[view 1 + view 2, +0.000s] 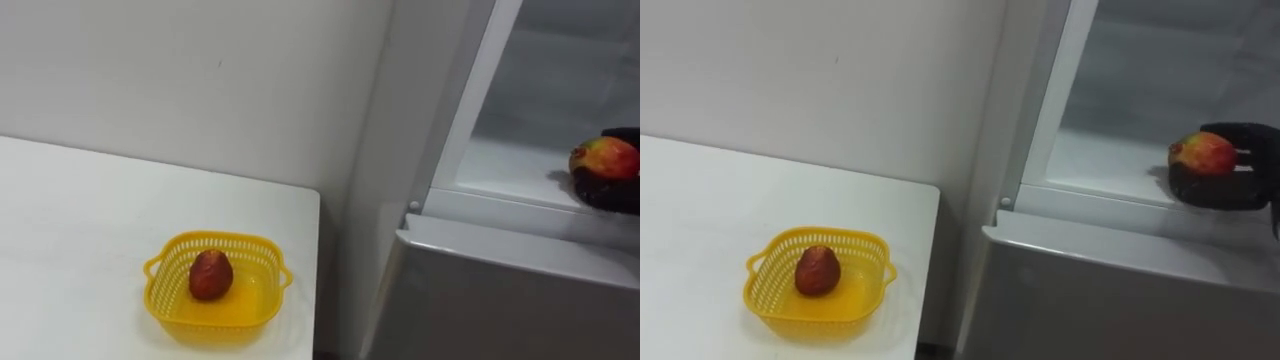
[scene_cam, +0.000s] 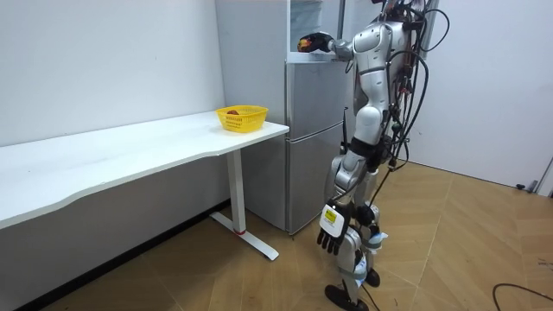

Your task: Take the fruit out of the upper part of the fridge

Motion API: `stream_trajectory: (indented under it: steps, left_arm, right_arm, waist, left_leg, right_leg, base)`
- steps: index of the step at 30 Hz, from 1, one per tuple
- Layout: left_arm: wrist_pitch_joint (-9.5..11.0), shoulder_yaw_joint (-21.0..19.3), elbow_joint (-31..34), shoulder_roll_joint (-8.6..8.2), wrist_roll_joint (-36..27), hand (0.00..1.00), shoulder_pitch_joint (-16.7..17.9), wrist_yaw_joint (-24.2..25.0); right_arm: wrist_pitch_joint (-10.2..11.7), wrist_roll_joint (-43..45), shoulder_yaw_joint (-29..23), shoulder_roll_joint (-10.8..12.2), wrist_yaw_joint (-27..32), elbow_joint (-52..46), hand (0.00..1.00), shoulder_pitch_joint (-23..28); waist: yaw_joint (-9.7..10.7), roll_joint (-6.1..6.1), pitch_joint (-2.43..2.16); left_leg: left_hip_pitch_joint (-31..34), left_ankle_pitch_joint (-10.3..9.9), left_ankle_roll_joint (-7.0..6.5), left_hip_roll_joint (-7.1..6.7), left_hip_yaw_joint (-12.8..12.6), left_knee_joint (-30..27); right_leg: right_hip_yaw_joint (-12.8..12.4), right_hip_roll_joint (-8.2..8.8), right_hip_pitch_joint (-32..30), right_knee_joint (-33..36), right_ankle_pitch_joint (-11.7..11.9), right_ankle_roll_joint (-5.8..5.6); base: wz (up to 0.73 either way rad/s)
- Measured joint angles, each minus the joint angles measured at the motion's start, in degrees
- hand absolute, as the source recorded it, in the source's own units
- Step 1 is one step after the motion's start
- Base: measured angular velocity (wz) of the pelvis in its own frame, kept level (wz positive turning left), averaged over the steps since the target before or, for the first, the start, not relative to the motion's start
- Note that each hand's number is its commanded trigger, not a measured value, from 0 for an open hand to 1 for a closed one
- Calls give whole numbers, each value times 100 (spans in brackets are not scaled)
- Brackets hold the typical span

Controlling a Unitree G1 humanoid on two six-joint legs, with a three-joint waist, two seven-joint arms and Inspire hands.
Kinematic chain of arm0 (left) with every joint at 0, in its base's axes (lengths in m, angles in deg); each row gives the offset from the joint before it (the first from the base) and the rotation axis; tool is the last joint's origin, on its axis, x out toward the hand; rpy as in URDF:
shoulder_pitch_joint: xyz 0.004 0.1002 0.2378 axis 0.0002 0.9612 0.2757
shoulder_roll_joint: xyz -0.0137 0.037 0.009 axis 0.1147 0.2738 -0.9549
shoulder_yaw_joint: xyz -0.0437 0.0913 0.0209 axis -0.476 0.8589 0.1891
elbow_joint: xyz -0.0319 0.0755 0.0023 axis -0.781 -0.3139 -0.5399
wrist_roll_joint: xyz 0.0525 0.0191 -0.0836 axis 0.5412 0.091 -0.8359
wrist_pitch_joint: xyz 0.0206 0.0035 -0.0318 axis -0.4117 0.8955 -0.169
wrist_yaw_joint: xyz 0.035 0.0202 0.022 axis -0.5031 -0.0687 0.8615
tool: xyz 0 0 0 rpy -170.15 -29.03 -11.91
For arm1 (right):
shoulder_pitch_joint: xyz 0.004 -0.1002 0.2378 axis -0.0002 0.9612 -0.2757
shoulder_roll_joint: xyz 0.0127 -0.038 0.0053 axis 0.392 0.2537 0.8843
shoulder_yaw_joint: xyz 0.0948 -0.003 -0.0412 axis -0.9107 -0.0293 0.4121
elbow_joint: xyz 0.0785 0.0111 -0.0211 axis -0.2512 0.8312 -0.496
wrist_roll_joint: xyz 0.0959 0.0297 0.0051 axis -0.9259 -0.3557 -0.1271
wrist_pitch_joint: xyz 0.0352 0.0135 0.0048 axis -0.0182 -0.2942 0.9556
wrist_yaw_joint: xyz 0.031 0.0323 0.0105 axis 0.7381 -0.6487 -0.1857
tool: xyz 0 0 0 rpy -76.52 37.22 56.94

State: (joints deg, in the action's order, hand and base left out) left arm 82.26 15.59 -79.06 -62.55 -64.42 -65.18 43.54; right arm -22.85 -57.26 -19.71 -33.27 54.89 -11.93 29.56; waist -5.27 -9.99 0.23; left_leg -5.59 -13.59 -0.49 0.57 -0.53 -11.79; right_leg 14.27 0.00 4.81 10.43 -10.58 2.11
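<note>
Fingers of right hand curl round red-yellow fruit in fridge, basket nearby, left hand slack.

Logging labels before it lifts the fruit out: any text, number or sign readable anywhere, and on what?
None readable: yellow plastic mesh basket, white table, grey fridge and the red-yellow fruit in the right hand bear no print.
White tag on the left hand: too small to read.
</note>
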Motion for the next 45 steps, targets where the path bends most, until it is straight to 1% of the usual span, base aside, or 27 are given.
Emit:
stream_trajectory:
  steps: [4,11,15,16,17,18,22,24,26,29,33,36,38,42,45]
  left_arm:
    - [-5,1,0,13,0,0,24,0]
    - [4,7,-2,37,-36,0,5,-7]
    - [11,15,-3,38,-40,0,13,-8]
    - [14,16,-4,38,-39,0,23,-8]
    - [14,16,-5,38,-39,0,31,-8]
    - [14,16,-5,38,-35,0,32,-8]
    - [39,16,-6,39,-34,0,25,-17]
    - [97,15,-26,38,-33,0,19,-16]
    - [117,17,-36,38,-33,0,12,-29]
    - [146,25,-45,37,-35,0,-35,-71]
    - [157,20,-44,34,-33,0,-66,-95]
    - [183,19,-42,34,-33,0,-90,-63]
    - [240,21,-39,32,-33,0,-96,-36]
    - [240,27,-39,32,-35,0,-93,-29]
    - [240,30,-52,29,-35,0,-119,-64]
  right_arm:
    - [-8,209,17,0,-58,-2,100,-85]
    - [17,217,178,-1,-109,-2,100,-164]
    - [44,254,197,-1,-107,-15,100,-164]
    - [55,304,197,-1,-104,-44,100,-164]
    - [61,390,197,-1,-104,-87,100,-164]
    - [60,442,197,-1,-104,-114,100,-163]
    - [59,734,197,0,-56,-279,100,-162]
    - [55,897,197,0,-40,-464,100,-150]
    - [54,990,197,2,9,-1030,100,96]
    - [55,990,233,5,13,-1555,100,304]
    - [56,1123,242,5,31,-2187,100,463]
    - [86,1470,243,8,41,-2718,100,523]
    - [137,1532,243,21,67,-3099,100,541]
    - [162,1590,234,38,106,-3312,100,552]
    - [126,2028,213,39,225,-3810,100,783]
  waist:
    - [-11,1,1]
    - [23,-7,-23]
    - [17,15,-17]
    - [22,10,-22]
    - [23,24,-12]
    - [27,17,-17]
    - [20,37,-11]
    - [45,55,-7]
    - [62,65,-7]
    - [51,62,-7]
    - [49,59,-6]
    - [41,64,-2]
    - [38,72,4]
    - [50,83,12]
    - [64,113,27]
  left_leg:
    - [10,0,0,-8,19,0]
    - [7,0,0,1,28,-1]
    - [3,0,0,0,29,-4]
    - [1,0,0,0,29,-4]
    - [0,0,0,0,29,-4]
    - [0,0,0,0,28,-4]
    - [2,0,0,1,29,0]
    - [-2,0,0,1,18,1]
    - [-7,0,0,6,-9,5]
    - [-10,0,1,10,-21,6]
    - [-3,0,1,8,-20,8]
    - [-2,0,1,8,-20,10]
    - [-2,0,0,10,-21,10]
    - [-13,0,0,10,-20,9]
    - [-7,0,1,14,-44,18]
  right_leg:
    - [9,4,5,-1,-2,-3]
    - [16,-4,28,17,-1,-2]
    - [15,-1,32,27,0,-2]
    - [11,-1,30,31,0,-2]
    - [10,-2,30,33,0,-1]
    - [13,-1,29,36,0,-1]
    - [17,-3,31,44,1,0]
    - [11,-4,30,44,1,0]
    - [-4,-8,37,43,1,0]
    - [-17,-11,35,30,1,0]
    - [-9,-9,24,24,1,0]
    - [-7,-6,24,23,1,-1]
    - [-6,-7,31,24,1,0]
    - [-8,-7,40,27,1,0]
    - [-9,-11,36,35,1,0]
  base:
    - [0]
    - [0]
    - [0]
    - [0]
    - [0]
    - [0]
    - [0]
    - [0]
    - [0]
    - [-1]
    - [0]
    - [0]
    - [0]
    - [0]
    - [-2]
